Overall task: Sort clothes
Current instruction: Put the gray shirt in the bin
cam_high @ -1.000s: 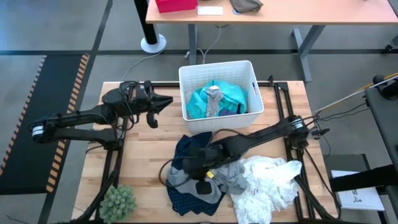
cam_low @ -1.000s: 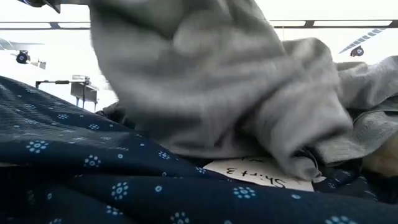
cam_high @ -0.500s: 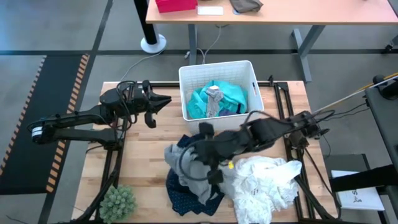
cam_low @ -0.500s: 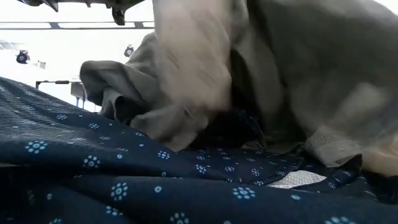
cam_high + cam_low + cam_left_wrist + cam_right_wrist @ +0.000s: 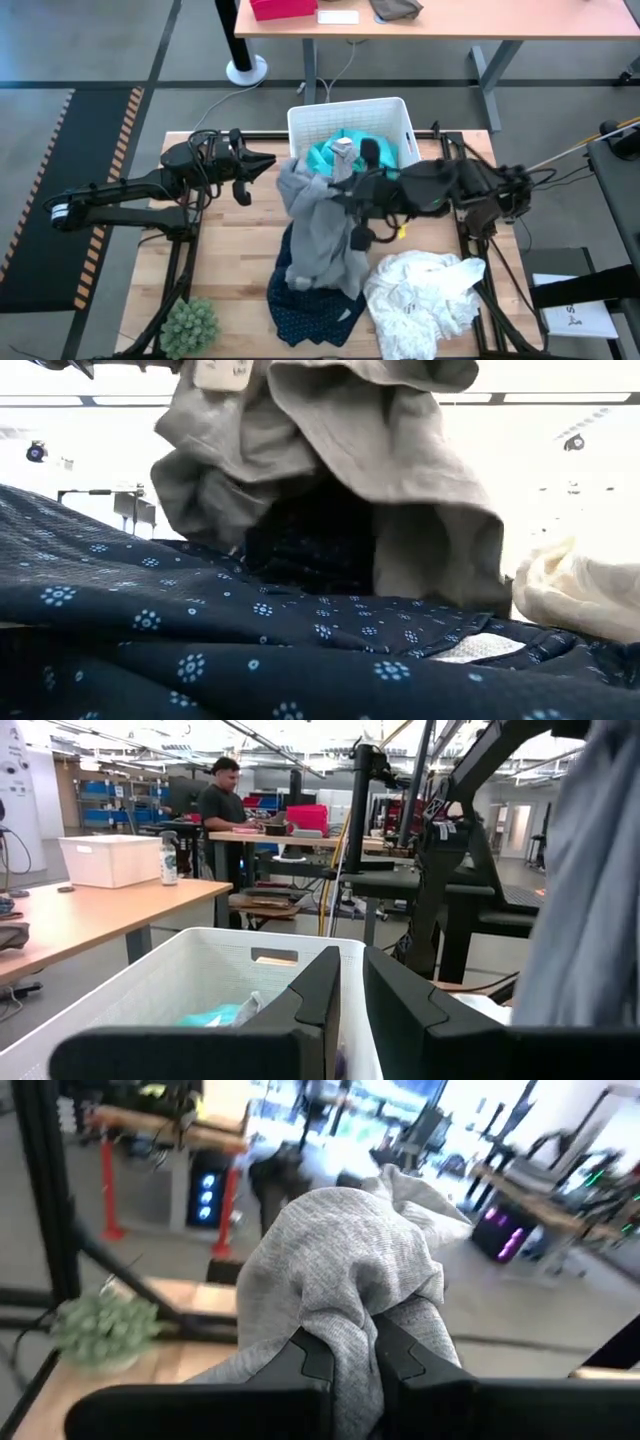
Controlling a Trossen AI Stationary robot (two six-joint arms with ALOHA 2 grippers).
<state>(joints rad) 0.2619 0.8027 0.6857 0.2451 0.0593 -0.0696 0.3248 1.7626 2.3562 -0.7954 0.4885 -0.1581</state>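
Your right gripper (image 5: 340,1355) pinches the soft grey fabric garment (image 5: 320,235) beside the white rectangular plastic bin (image 5: 395,115); your left gripper (image 5: 262,164), left of that bin, is nearly pressed together.

The right gripper (image 5: 337,195) has moved from the front of the table toward the white rectangular plastic bin (image 5: 300,125), lifting the soft grey fabric garment (image 5: 318,235) off the navy patterned garment (image 5: 300,310).
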